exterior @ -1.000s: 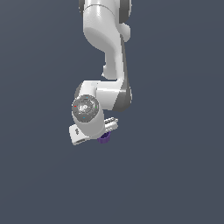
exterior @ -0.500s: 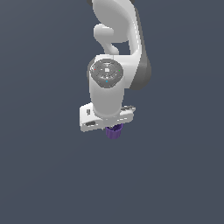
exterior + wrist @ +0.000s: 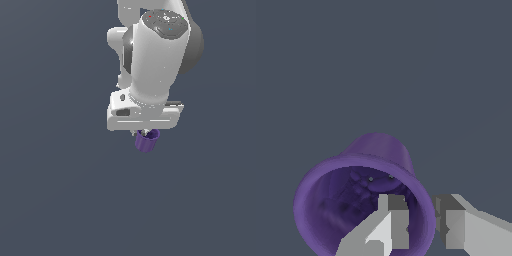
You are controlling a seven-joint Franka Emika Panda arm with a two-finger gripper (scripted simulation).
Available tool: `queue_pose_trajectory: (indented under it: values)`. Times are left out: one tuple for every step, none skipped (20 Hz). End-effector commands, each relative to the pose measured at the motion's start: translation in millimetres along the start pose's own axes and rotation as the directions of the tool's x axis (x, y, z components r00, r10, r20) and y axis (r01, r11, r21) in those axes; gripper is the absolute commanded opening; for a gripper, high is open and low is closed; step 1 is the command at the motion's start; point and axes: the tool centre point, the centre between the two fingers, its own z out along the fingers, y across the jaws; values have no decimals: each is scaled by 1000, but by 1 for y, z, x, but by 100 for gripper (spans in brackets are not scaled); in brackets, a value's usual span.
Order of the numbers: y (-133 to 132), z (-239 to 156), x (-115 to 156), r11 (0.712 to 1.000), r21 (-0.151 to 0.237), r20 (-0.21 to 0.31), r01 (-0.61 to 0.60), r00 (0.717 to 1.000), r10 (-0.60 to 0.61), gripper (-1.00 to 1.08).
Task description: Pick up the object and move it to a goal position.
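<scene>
The object is a small purple cup (image 3: pixel 146 141) with a tapered body and flared rim. It hangs just below the white hand of my arm in the exterior view, held above the grey floor. In the wrist view the cup (image 3: pixel 363 170) shows its open mouth. My gripper (image 3: pixel 421 222) is shut on its rim: one finger (image 3: pixel 393 225) is inside the cup and the other (image 3: pixel 456 225) is outside the wall. In the exterior view the gripper (image 3: pixel 145 133) is mostly hidden under the hand.
The white arm (image 3: pixel 155 60) fills the upper middle of the exterior view. A plain dark grey surface (image 3: pixel 60 200) lies all around. No goal marker shows.
The arm has swung toward the exterior view's right and come closer to the camera, carrying the cup with it. The hand has turned; the cup stays in the grip.
</scene>
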Motion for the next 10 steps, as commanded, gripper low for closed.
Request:
queue_pose_trajectory:
  values:
    - [-13,-21,1,999,-10,-25,-39,999,39,-100]
    - [-18,-28,2,998,-14,-34,-54,998,54,-100]
    - [-23,-36,2,997,-18,-43,-69,997,68,-100]
    - [-28,-43,3,996,-22,-53,-84,995,83,-100]
    - [-33,-50,3,995,-26,-62,-99,993,97,-100]
    - [-38,-58,4,993,-29,-71,-114,991,111,-100]
    - [-43,-65,4,991,-33,-80,-128,989,125,-100]
    - [-48,-72,5,989,-36,-89,-143,986,139,-100]
    - [-53,-80,6,987,-39,-98,-158,983,153,-100]
    - [-58,-87,6,984,-43,-108,-172,980,167,-100]
